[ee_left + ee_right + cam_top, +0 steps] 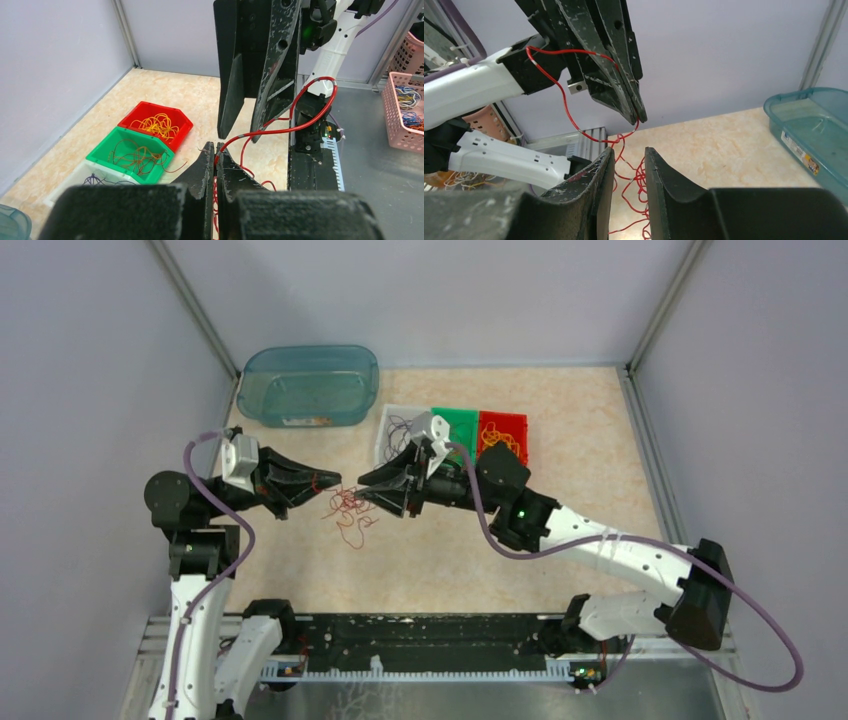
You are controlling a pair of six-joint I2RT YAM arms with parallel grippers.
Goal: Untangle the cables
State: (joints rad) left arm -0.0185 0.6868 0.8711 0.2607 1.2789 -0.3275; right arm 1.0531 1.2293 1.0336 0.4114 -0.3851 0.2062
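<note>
The left gripper, jaws clenched on one red cable, holds that strand up off the counter, while the red tangle lies just below, between the two arms; the step in hand looks like drawing one cable out of the knot. The right gripper has its jaws parted with nothing pinched, so the next move likely calls for closing on a neighbouring strand and easing the two apart. I count two grippers, one tangle whose strands I cannot number, one teal tub, and three bins holding wires: a white bin, a green bin, a red bin.
</note>
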